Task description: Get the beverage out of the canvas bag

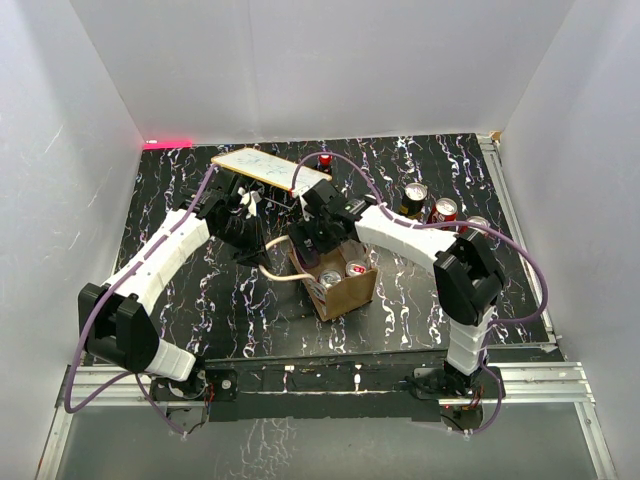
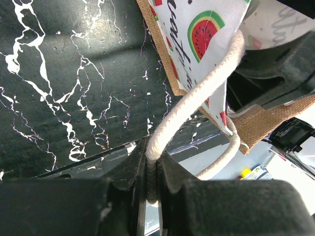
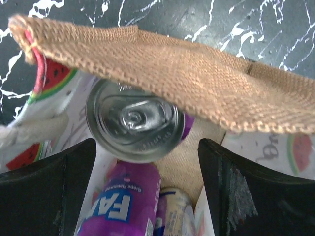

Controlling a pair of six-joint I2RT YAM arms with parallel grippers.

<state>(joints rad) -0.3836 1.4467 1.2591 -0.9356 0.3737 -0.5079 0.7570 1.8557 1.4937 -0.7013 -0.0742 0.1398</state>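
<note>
right wrist: my right gripper gapes wide above the beverage can, upright inside the canvas bag; left gripper pinches the rope handle; can seems rigid, slick, likely full; i'd clamp its sides below the rim.

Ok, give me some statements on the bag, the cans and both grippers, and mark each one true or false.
1. The left gripper is shut on a rope handle of the canvas bag. True.
2. The right gripper is clamped on a can. False: its jaws stand open at the bag's mouth, with a silver can top between them.
3. The bag's outside is printed with watermelons. True.
4. The bag holds nothing. False: several cans are inside, among them a purple can.
5. Other cans stand on the table outside the bag, by the right arm. True.
</note>
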